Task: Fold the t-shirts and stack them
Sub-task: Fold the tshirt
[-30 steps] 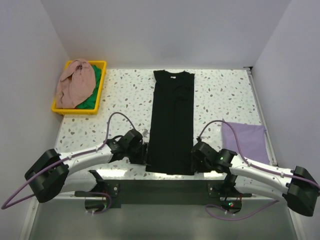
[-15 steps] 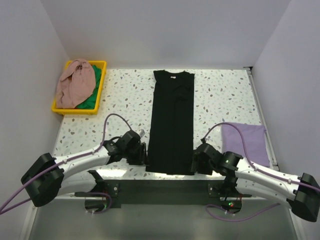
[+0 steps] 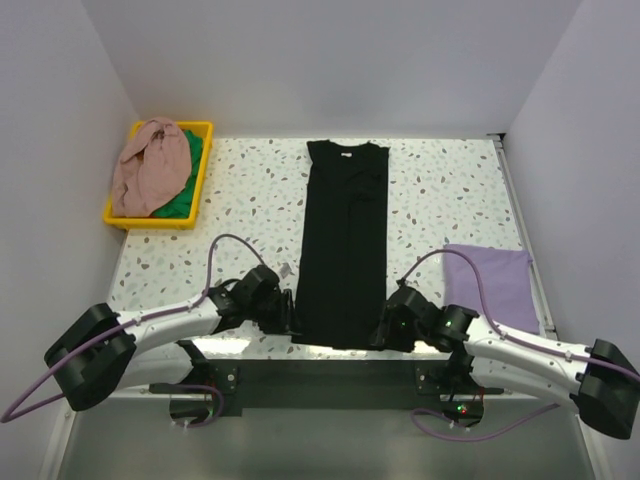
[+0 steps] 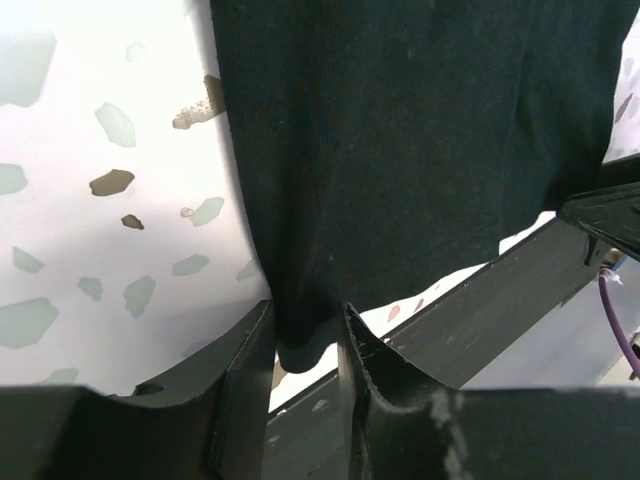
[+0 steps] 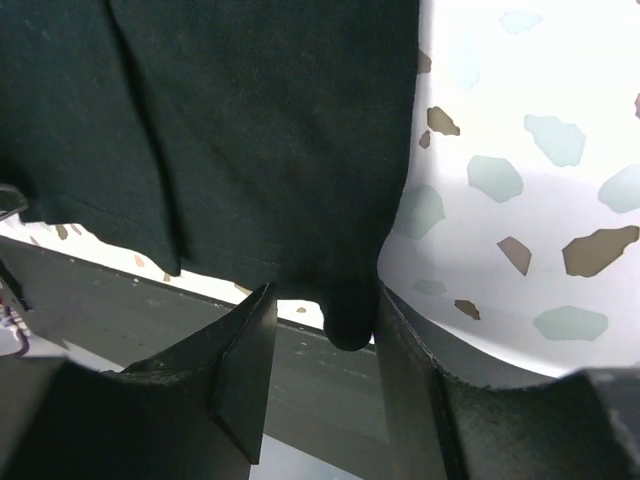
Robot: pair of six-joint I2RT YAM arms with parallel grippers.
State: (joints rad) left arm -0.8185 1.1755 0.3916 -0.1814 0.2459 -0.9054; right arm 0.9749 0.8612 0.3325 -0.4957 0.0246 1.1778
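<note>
A black t-shirt (image 3: 345, 240) lies flat in a long narrow strip down the middle of the table, its hem at the near edge. My left gripper (image 3: 290, 318) is at the hem's left corner; in the left wrist view the jaws (image 4: 306, 345) straddle a bunched corner of the shirt (image 4: 400, 130). My right gripper (image 3: 385, 330) is at the hem's right corner; in the right wrist view its jaws (image 5: 327, 320) straddle the corner of the shirt (image 5: 250, 120), with a gap left beside the fabric. A folded purple t-shirt (image 3: 490, 285) lies at the right.
A yellow bin (image 3: 205, 160) at the back left holds a pink shirt (image 3: 150, 165) and a green one (image 3: 190, 190). The table's near edge and a dark rail (image 4: 480, 310) run just under both grippers. White walls close in the sides and back.
Both grippers have barely moved at the hem's corners. The left jaws are closing on the left corner. The shirt has not shifted.
</note>
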